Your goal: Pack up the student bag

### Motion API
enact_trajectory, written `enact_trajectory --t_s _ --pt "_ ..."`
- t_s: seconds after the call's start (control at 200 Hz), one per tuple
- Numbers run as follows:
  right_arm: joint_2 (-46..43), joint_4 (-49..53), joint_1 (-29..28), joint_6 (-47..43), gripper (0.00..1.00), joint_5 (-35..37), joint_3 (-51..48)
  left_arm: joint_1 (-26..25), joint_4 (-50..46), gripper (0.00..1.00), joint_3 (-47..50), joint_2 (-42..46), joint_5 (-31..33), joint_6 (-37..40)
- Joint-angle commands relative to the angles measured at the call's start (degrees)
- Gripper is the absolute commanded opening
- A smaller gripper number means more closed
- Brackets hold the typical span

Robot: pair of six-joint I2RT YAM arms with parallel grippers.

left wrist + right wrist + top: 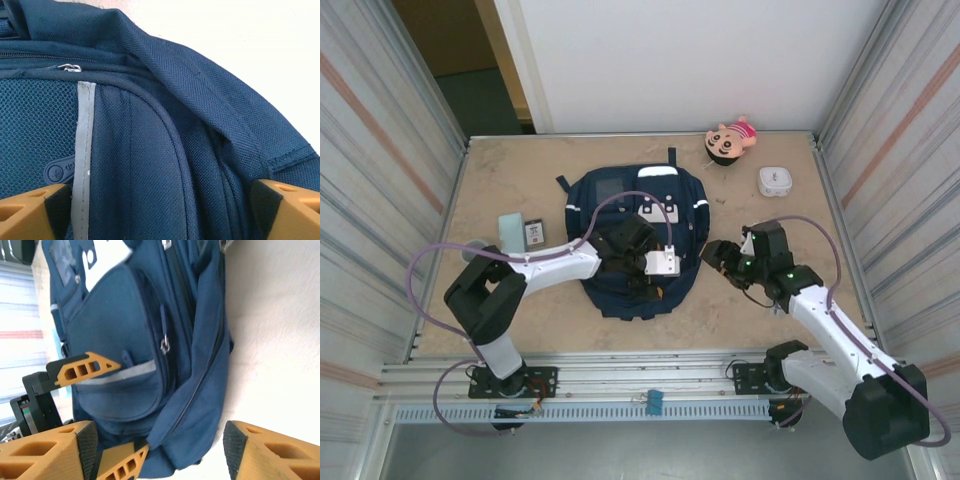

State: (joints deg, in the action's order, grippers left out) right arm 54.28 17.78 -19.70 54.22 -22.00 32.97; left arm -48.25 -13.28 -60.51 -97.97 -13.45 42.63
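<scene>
Student bag point(690, 228): lies flat and front-up at mid-tabletop, top toward the far edge, every visible zip apparently shut. Straddled over the front pocket point(117, 395) by the left gripper point(160, 212), fingers spread wide, nothing pinched. Flanked just beside its near right corner by the right gripper point(160, 455), jaws apart and empty. Ringed by loose goods yet to go in: plush doll point(730, 138) and small white case point(775, 181) toward the far right corner, pale box point(512, 230) and dark card point(533, 234) near the left edge. Reads as the opening step, packing proper not yet begun. Calls next for closing on a zipper pull point(163, 346) and drawing it along its track, the other gripper pinning the fabric.
</scene>
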Motion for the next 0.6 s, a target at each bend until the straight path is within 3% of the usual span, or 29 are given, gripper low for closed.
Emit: enact_trajectory --t_s 0.0,0.155,0.331,0.366,0.471,0.596 --pt "2.08 -3.12 -4.24 9.75 0.69 0.80 -0.85 0.02 3.31 0.91 3.24 2.67 1.90 -0.07" --pt "10.98 -13.67 -8.27 17.32 0.68 1.40 -2.69 0.00 7.11 0.91 5.22 3.59 2.73 -2.17" --pt "20.86 -15.49 -9.56 14.46 0.63 1.77 0.31 -0.09 10.99 0.90 8.85 6.06 2.64 -3.24" --pt "22.29 -15.98 -9.56 14.31 0.56 1.99 0.42 -0.09 11.53 0.91 9.32 6.61 2.74 -3.86" --pt "23.95 -18.61 -9.74 13.60 0.22 3.28 -1.04 -0.01 12.80 0.94 10.21 9.28 3.41 -6.10" --pt "20.24 -24.20 -9.74 9.44 0.02 2.26 -3.52 1.65 14.11 0.95 11.16 14.21 1.58 -8.84"
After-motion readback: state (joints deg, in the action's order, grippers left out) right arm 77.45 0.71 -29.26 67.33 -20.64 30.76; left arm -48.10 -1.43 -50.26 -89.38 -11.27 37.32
